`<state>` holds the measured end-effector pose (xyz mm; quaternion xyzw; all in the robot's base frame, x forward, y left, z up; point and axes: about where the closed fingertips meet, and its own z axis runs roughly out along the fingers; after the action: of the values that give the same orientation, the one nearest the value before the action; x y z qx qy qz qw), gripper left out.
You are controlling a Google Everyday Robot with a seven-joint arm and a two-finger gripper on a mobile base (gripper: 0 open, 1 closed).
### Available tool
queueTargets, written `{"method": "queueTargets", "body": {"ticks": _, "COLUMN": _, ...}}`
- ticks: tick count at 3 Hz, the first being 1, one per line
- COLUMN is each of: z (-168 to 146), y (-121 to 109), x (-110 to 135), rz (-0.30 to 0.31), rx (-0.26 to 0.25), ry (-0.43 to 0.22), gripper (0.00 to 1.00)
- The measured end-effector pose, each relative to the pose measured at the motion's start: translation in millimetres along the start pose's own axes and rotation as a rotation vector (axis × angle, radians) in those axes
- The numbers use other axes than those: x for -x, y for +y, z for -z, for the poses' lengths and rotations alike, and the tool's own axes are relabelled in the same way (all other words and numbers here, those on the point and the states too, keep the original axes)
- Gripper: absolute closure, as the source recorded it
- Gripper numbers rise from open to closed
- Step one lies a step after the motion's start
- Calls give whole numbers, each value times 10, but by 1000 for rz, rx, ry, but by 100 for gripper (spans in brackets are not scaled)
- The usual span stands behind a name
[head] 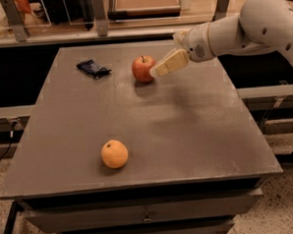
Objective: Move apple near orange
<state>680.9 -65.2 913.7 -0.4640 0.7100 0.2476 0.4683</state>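
Observation:
The red apple [142, 69] with a short dark stem stands at the back middle of the grey table [186, 131]. The yellow-orange orange [114, 154] sits near the table's front left, well apart from the apple. My gripper [158, 70] reaches in from the right on the white arm [240, 30], and its cream tip is right beside the apple's right side, at or very close to its skin.
A dark blue snack packet [93, 68] lies at the back left, to the left of the apple. Behind the table runs a rail with metal posts. Drawers sit under the table's front edge.

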Motion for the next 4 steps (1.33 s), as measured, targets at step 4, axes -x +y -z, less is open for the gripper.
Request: {"method": "queueTargets", "body": {"ticks": 4, "z": -665, "y": 57, "x": -129, "rz": 36, "rx": 59, "ry": -63, "gripper": 17}}
